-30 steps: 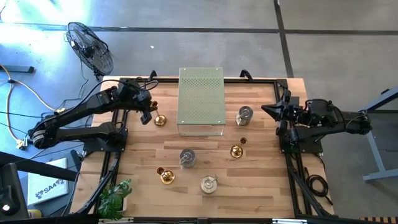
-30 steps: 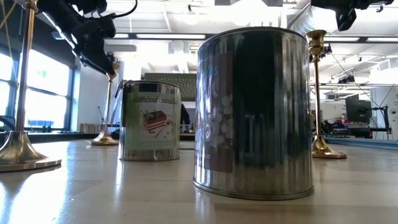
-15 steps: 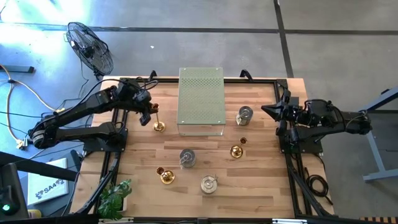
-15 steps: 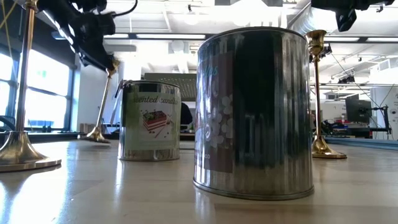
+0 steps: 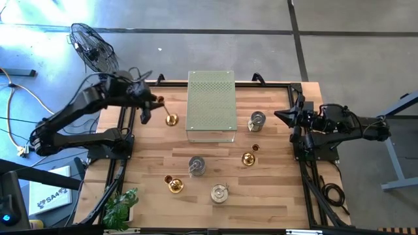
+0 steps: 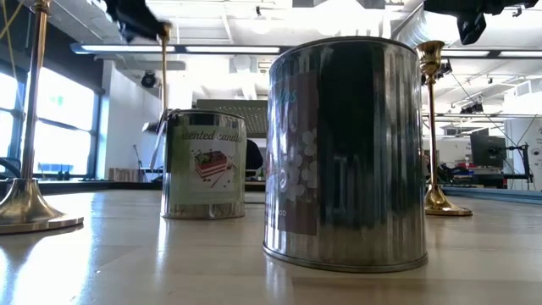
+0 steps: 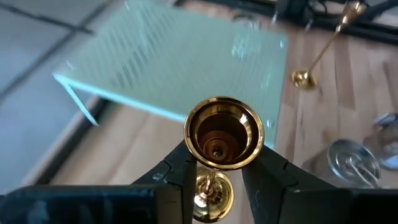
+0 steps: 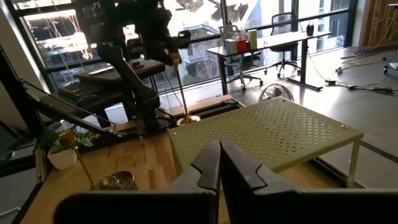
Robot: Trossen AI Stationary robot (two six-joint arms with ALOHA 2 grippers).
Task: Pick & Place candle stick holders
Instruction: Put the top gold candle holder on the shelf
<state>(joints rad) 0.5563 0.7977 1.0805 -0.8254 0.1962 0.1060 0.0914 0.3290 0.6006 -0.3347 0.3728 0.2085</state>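
My left gripper (image 5: 151, 103) is up over the table's far left, shut on a gold candle stick holder (image 5: 166, 112) beside the pale green perforated box (image 5: 211, 104). The wrist view looks down into its cup (image 7: 222, 132). Two more gold holders (image 5: 174, 185) (image 5: 248, 158) stand on their round bases. Three silver holders (image 5: 196, 165) (image 5: 219, 193) (image 5: 257, 120) stand on the wood. My right gripper (image 5: 281, 116) waits shut and empty at the right edge, also seen in its own view (image 8: 219, 163). My left gripper pinches the gold holder's neck just under the cup (image 7: 214, 167) between its two fingers (image 7: 184, 171). The fingers come slanting down from the table's left side and lie across the stem. The holder hangs nearly upright below them, its round base (image 8: 186, 118) clear of the table.
The green box fills the far middle, just right of the held holder. A potted plant (image 5: 121, 205) sits at the near left corner and a fan (image 5: 95, 49) stands off the table's far left. Bare wood lies between the box and the near holders.
My left gripper has risen, keeping its hold. The gold holder first tipped with its base still on the wood, then came up clear of the table and now hangs nearly upright.
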